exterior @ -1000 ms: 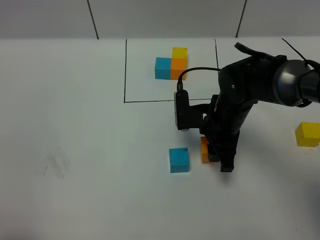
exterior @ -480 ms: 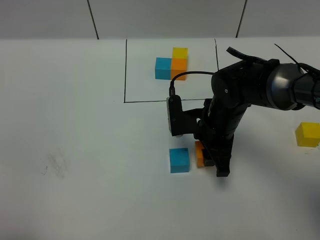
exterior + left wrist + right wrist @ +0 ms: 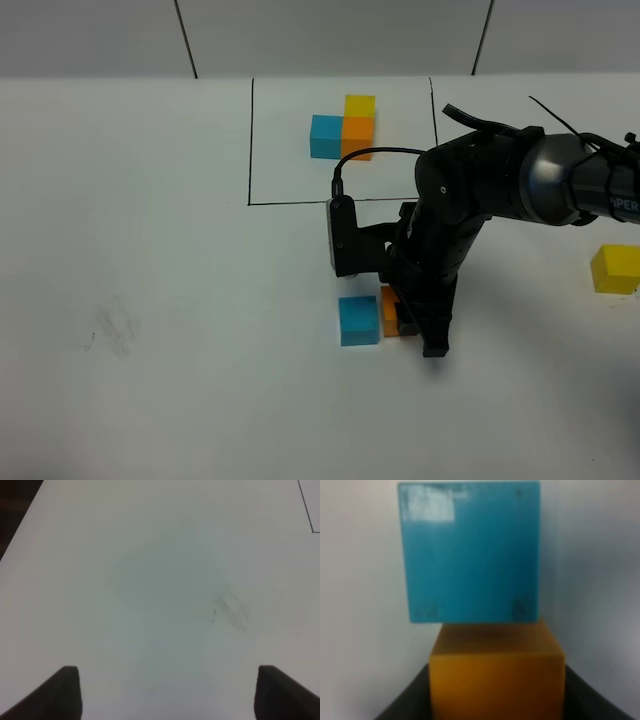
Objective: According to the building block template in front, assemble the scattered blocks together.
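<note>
Right tool (image 3: 407, 322) pinching orange block (image 3: 497, 680), seemingly touching blue block (image 3: 472, 550); a hard push could skew blue. Left tool (image 3: 167, 692) spread.

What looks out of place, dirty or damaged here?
A faint grey smudge marks the table on its left side. The loose yellow cube sits far right, apart from the blue cube and orange cube. Nothing looks damaged.
</note>
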Robot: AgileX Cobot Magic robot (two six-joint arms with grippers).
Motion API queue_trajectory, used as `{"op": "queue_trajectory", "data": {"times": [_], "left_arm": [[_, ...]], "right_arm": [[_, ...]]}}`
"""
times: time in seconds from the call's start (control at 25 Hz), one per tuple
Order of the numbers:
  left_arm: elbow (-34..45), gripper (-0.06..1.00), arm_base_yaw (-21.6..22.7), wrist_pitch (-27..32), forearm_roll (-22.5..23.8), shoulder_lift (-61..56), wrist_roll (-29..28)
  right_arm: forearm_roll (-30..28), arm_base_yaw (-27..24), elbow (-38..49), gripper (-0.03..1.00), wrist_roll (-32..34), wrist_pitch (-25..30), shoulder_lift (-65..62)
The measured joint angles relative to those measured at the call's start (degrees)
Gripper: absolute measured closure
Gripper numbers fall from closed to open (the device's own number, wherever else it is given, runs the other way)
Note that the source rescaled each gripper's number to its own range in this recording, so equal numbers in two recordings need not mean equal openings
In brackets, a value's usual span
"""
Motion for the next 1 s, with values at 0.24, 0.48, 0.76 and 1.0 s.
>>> {"op": "queue_trajectory", "data": {"times": [0.24,0.48,0.76,1.0], "left_arm": [[0.00,0.34,0.00,0.00,0.00,0.00,0.00],[0.00,0.34,0.00,0.00,0.00,0.00,0.00],[0.00,0.34,0.00,0.00,0.00,0.00,0.00],[0.00,0.34,0.00,0.00,0.00,0.00,0.00]], "right_arm": [[0.73,0.97,0.00,0.80,-0.34,-0.29,0.34],[1.19,0.97,0.00,0.80,-0.36,-0.90,2.01],[1.55,0.97,-0.30,0.80,0.84,-1.96,3.07],[1.57,0.97,-0.39,0.80,4.78,-2.02,3.18]]}}
